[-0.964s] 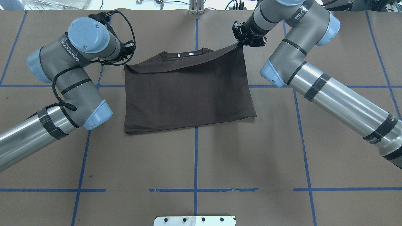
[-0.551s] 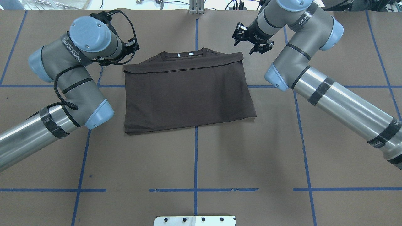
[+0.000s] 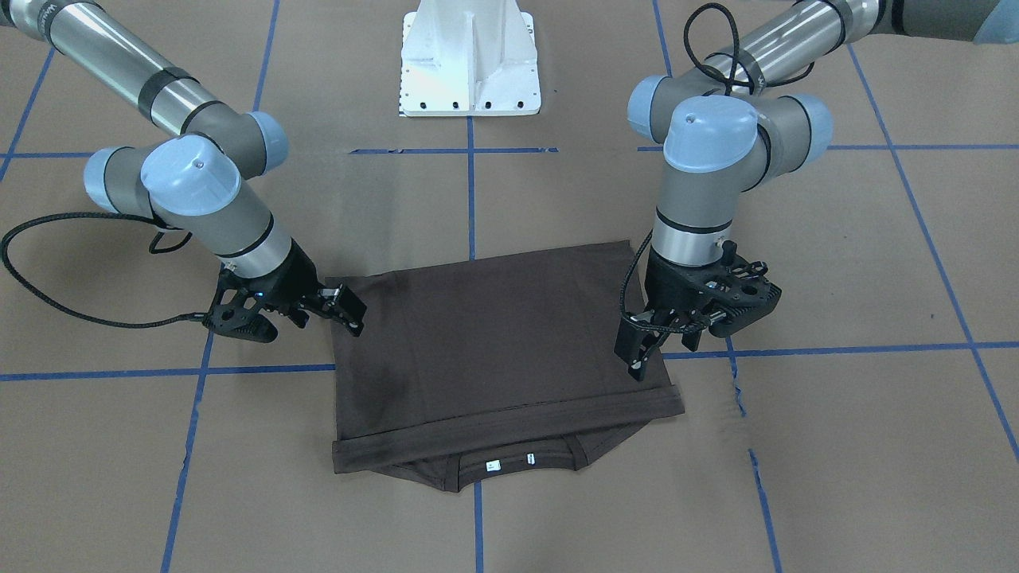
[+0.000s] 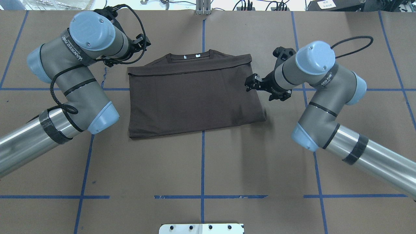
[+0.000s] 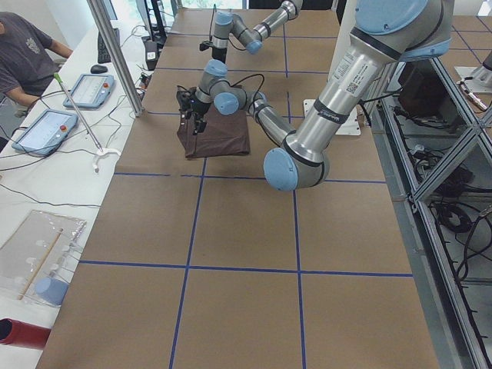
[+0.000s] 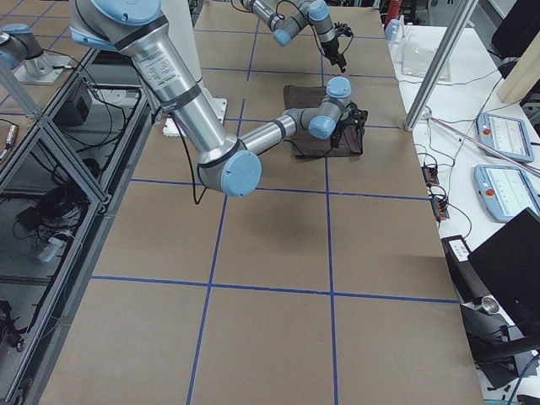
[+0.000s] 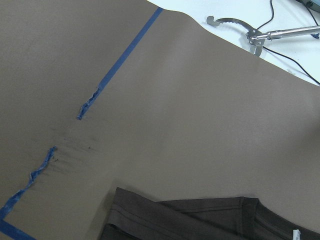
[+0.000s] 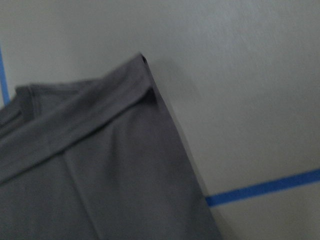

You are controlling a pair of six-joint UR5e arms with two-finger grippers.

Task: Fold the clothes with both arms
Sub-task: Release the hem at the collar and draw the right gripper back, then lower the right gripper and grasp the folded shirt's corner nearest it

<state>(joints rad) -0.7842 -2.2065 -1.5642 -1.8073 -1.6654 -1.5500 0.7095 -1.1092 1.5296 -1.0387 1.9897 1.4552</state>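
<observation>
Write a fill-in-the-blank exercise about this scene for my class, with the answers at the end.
1. The T-shirt lies flat and folded, held by ___ pincer.
2. The left pincer and right pincer both stand ___.
3. The tape lines on the table are ___.
Missing words: neither; open; blue.

T-shirt (image 4: 195, 97): matt soft cloth | table (image 4: 227, 162): matt brown paper | right arm (image 4: 380, 159): glossy metal
</observation>
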